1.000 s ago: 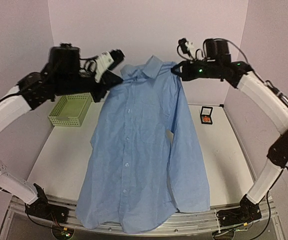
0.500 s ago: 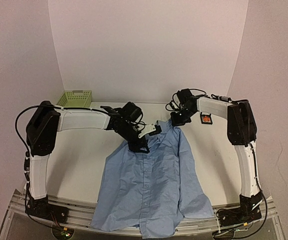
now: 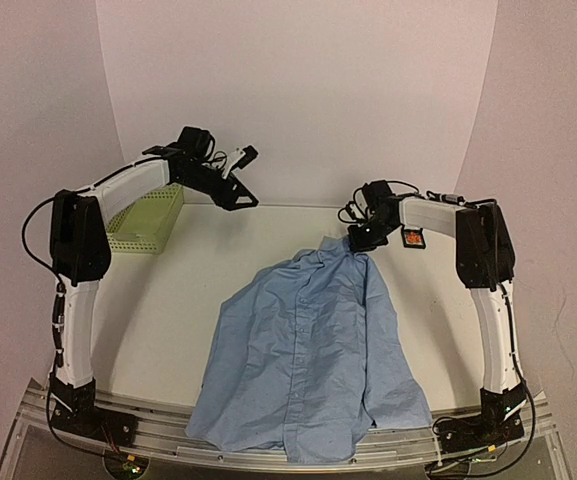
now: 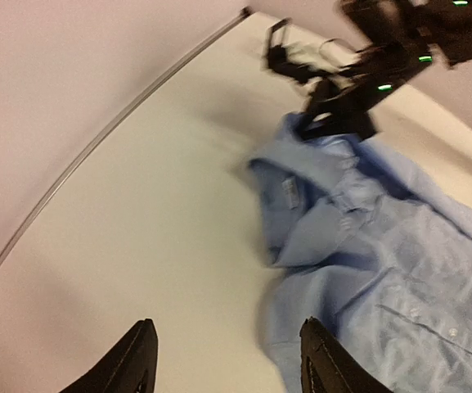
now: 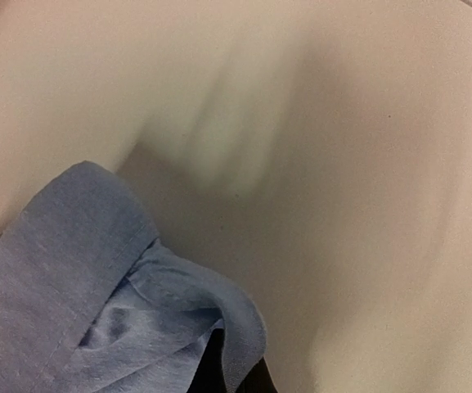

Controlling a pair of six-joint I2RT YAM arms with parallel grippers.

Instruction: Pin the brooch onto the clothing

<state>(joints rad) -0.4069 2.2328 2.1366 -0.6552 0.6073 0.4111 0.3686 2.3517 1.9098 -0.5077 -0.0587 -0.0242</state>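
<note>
Compared with half a second earlier, the left gripper (image 3: 236, 197) is off the collar and raised toward the far-left corner, and the shirt (image 3: 298, 350) lies lower and flatter.

1. Table (image 3: 158, 300): a broad bare area lies left of the shirt, reaching to the basket (image 3: 146, 228) at the far-left edge. This is the main free room for arm travel. On the right, only a narrow strip separates the sleeve from the right arm's upright link.
2. Shirt: it is spread front-up with the collar toward the far side. The hem overhangs the near edge of the table, so any pull toward the bases risks sliding it off.
3. Right gripper (image 3: 358, 240): it is closed at the far-right shoulder. The wrist view shows blue cloth folded around its tip, so it probably pinches the fabric to anchor that corner.
4. Left gripper: the jaws stand apart and empty, well clear of the cloth.
5. Box (image 3: 415, 239): it sits just under the right forearm, near the far-right edge.
6. Brooch (image 3: 411, 238): it rests inside the box, not yet picked. Reaching it likely requires releasing the shoulder.
</note>
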